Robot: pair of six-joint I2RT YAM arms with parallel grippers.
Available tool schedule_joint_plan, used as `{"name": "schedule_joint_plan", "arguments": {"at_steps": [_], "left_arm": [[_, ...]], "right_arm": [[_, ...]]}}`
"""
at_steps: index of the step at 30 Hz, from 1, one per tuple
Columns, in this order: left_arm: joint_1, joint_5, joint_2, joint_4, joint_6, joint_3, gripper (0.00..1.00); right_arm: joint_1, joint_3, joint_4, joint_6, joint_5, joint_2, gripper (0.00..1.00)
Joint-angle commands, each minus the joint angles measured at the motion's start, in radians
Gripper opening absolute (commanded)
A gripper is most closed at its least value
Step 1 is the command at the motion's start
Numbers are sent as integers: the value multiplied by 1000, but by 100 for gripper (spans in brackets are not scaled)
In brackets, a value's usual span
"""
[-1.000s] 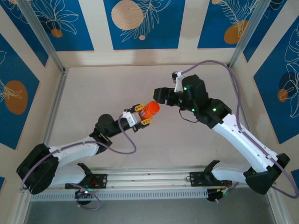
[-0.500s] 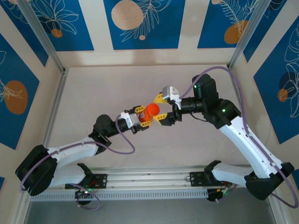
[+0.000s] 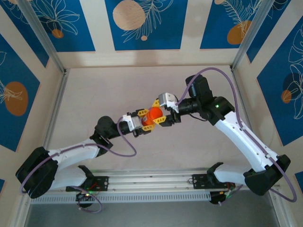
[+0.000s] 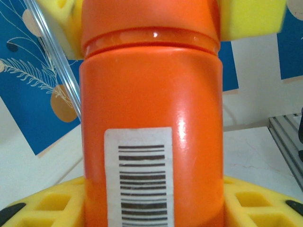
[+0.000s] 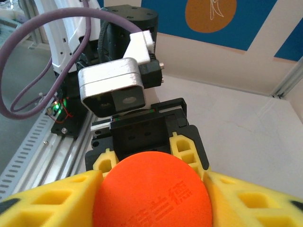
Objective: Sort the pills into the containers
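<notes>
Pinching orange bottle [image 3: 151, 117] at lower body w/ L gripper [image 3: 144, 119], jaws pressed in from both sides. Pinching cap [image 5: 151, 194] w/ R gripper [image 3: 160, 112], yellow fingers [image 5: 52, 198] snug vs. cap on either side. Holding bottle up off table [image 3: 94, 90], approx mid-workspace, btwn both arms. Showing white barcode label [image 4: 142, 179] on bottle body in L wrist view, cap end away from lens. Facing grey camera housing [image 5: 111, 87] of L wrist just beyond cap in R wrist view.
</notes>
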Motion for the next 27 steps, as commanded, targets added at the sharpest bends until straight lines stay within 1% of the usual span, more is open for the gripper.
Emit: {"name": "schedule_joint_plan", "arguments": {"at_steps": [1,3,5,7,9,11,13,14,16,18,19,21,24,27], "left_arm": [[6,23,-3,45,-15,14,0],[7,3,-4,55,-14,12,0],[6,-25,-7,65,-12,10,0],[7,-57,-13,61,-3,13,0],[7,-77,-20,53,15,18,0],[6,-97,-27,33,33,24,0],[7,-107,-32,10,56,33,0],[7,-112,-34,2,62,39,0],[5,-119,-33,-9,73,46,0],[6,-128,-33,-14,77,48,0],[5,-133,-33,-15,81,49,0],[3,-144,-33,-12,82,48,0],[-2,-152,-34,-7,83,43,0],[-9,-159,-37,-18,93,37,0]], "right_arm": [[1,-10,-19,-2,-2,5,41],[10,-17,0,30,29,1,39],[30,-35,42,99,122,-4,39],[56,-70,113,216,246,-12,39],[89,-101,176,372,411,-8,39],[117,-118,201,535,563,3,39],[137,-136,203,729,704,11,38],[142,-142,195,816,755,11,38],[149,-146,154,1029,867,18,34],[157,-132,96,1193,925,31,35],[164,-126,78,1244,938,41,36],[192,-126,63,1322,1000,46,39],[238,-162,97,1408,1106,30,38],[244,-180,77,1578,1170,18,36]]}}
